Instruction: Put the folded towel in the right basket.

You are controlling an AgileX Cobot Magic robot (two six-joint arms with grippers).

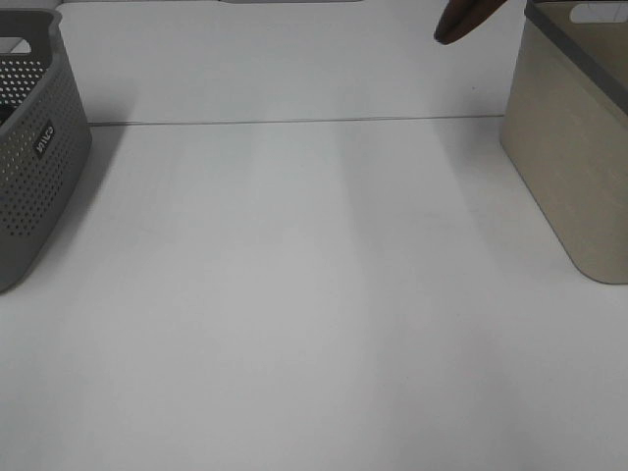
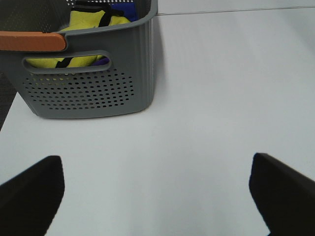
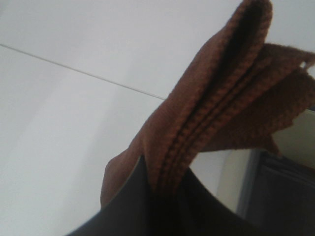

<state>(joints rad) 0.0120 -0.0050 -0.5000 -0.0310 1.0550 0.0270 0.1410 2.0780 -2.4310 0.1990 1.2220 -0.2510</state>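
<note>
The folded towel point(image 3: 221, 113) is brown and hangs in layers from my right gripper point(image 3: 165, 194), whose dark fingers are shut on it. In the exterior high view only the towel's lower tip point(image 1: 463, 20) shows at the top edge, in the air just left of the beige right basket point(image 1: 574, 147). The right gripper itself is out of that view. In the right wrist view the basket's rim point(image 3: 275, 182) lies beside the towel. My left gripper point(image 2: 157, 196) is open and empty over the white table, near the grey basket point(image 2: 93, 83).
The grey perforated left basket point(image 1: 29, 147) stands at the table's left edge and holds yellow and blue cloth point(image 2: 91, 22). An orange handle piece point(image 2: 32, 41) lies on its rim. The white table point(image 1: 314, 294) spans between the two baskets.
</note>
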